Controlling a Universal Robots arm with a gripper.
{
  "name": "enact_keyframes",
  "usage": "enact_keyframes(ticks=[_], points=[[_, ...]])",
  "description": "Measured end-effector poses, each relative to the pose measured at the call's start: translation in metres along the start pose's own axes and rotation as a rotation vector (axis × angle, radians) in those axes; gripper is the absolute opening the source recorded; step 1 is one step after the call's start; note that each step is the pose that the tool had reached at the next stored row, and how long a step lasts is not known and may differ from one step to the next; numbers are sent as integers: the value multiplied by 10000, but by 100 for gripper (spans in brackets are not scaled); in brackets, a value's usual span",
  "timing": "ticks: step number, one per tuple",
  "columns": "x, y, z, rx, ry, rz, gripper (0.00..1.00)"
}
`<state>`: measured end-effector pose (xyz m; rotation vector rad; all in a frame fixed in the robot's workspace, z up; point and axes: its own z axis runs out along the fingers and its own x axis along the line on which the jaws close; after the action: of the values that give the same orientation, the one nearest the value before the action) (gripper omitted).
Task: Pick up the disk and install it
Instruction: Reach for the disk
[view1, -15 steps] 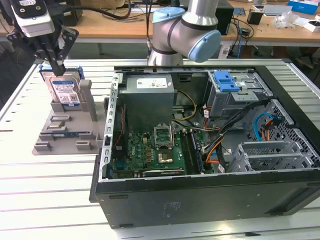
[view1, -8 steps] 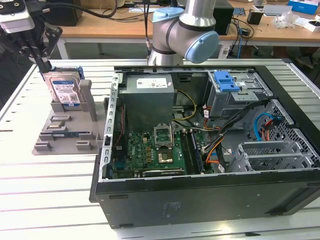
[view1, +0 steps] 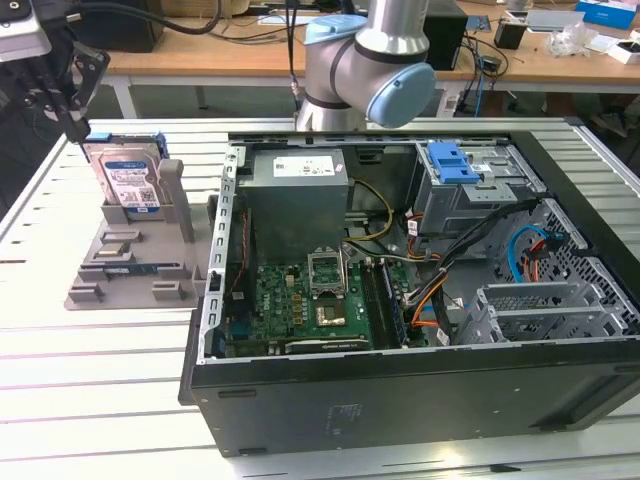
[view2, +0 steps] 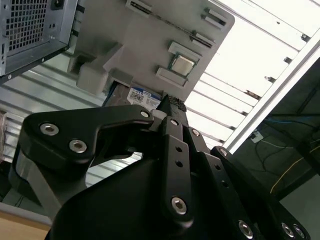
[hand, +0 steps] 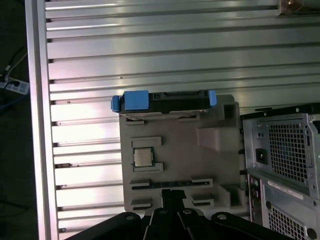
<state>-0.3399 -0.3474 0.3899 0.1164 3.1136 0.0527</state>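
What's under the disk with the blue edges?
A grey holder: the disk stands upright in its slot. The holder sits on the slatted metal table. The disk's bottom edge is hidden in the slot, so what it rests on cannot be seen.

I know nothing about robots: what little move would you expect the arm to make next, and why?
Probably a short shift to centre the tool over the top edge of the disk. In the exterior view the disk stands upright in the grey holder beside the open computer case, and the tool hangs by its upper corner, apparently not touching it.
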Motion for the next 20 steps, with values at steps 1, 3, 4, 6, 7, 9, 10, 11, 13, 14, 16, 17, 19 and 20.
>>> enact_keyframes(ticks=[1,3,4,6,7,9,10,11,13,14,16,17,19,20], points=[[17,24,4,8,-1,-1,11],[47,79,12,27,-1,-1,11],[64,131,21,50,-3,-1,11],[92,210,37,110,-7,-4,11],[114,248,46,142,-10,-3,11],[150,309,63,194,-15,-7,11],[169,346,73,220,-16,-5,11],[183,375,81,238,-17,-6,11],[216,448,103,275,-20,-8,11],[222,461,106,278,-21,-6,11],[225,465,107,281,-20,-8,11],[224,465,107,281,-20,-9,11],[225,465,107,282,-20,-9,11],[225,465,107,281,-20,-9,11]])
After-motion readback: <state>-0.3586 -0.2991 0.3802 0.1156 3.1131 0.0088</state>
